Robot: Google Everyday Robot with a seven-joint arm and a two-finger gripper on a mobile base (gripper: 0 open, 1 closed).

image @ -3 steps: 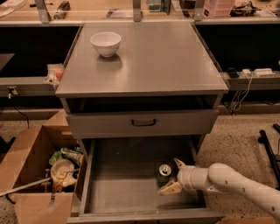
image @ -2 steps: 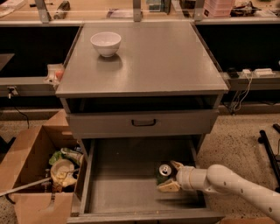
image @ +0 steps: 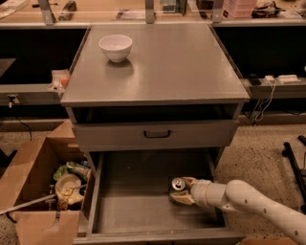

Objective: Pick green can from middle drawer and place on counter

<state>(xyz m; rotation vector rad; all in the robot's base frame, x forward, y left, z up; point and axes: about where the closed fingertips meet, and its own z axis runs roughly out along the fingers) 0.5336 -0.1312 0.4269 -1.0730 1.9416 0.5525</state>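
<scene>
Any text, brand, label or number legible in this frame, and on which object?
No text is readable anywhere.
green can, in the middle drawer with the tool right by it: no brand legible.
Packaging in the cardboard box: print too blurred.
Clutter on the back shelf: too blurred.

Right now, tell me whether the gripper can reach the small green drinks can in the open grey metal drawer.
Probably yes: the gripper sits right at the small green can inside the grey metal drawer, with nothing between them.
</scene>
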